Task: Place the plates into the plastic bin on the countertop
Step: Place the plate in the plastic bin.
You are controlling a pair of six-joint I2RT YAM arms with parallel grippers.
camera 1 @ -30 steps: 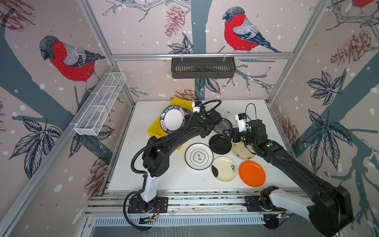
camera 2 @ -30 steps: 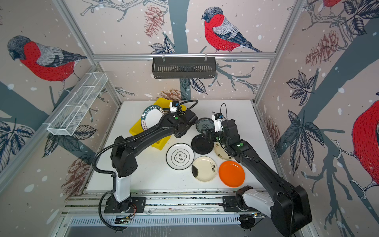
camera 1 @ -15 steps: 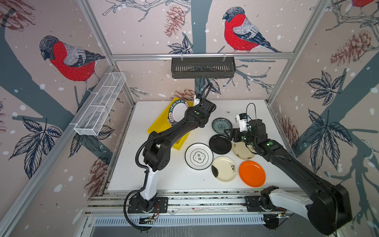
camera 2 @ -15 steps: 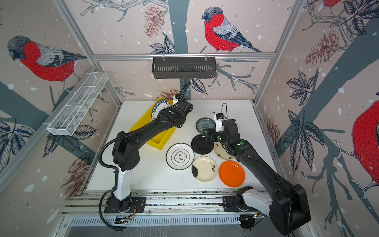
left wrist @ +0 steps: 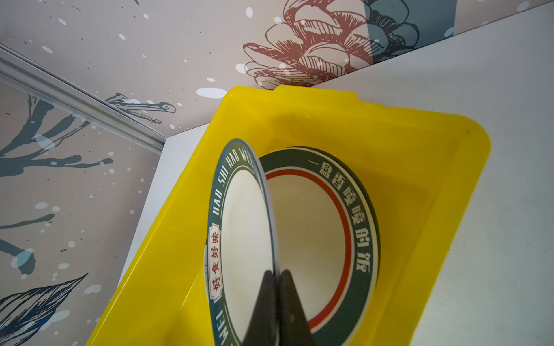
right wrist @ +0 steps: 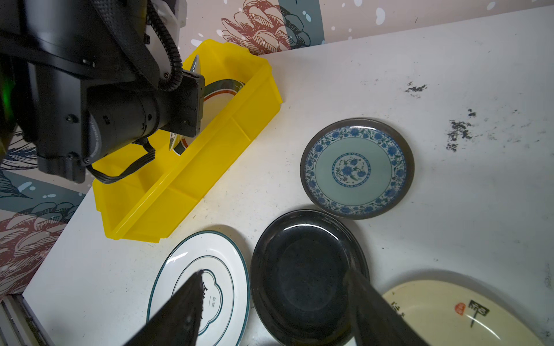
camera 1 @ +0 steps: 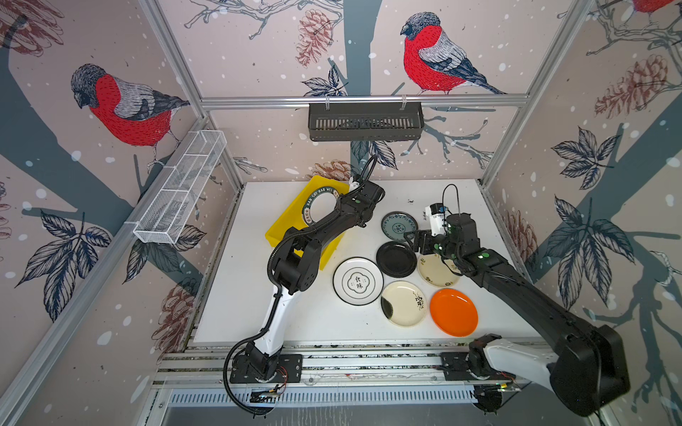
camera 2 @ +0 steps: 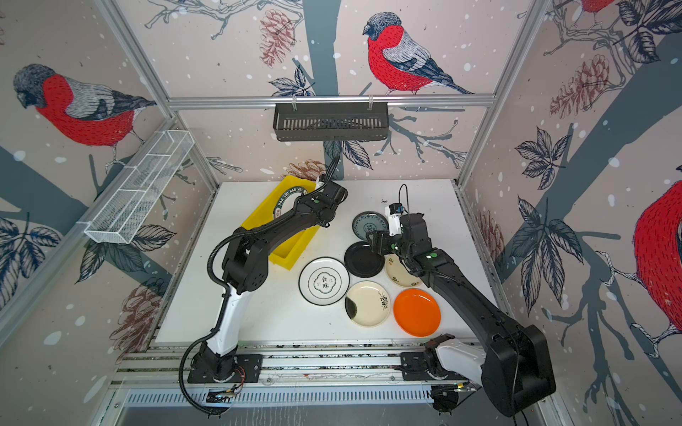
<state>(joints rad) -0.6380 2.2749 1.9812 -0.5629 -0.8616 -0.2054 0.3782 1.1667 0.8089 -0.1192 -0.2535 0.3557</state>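
Left claw (left wrist: 277, 280) clenched on a round white plate with green lettered rim (left wrist: 239, 239), standing on edge over the bright yellow plastic bin (camera 1: 282, 225) at eleven o'clock on the white bench (camera 1: 251, 295). Right claw (right wrist: 274, 278) spread wide, hovering above a round black plate (right wrist: 299, 269).

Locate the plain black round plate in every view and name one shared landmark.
In a top view: black round plate, just right of centre.
In a top view: same place.
Left wrist: not in it.
Right wrist, beside the teal patterned round plate.
Shared landmark: yellow plastic bin.
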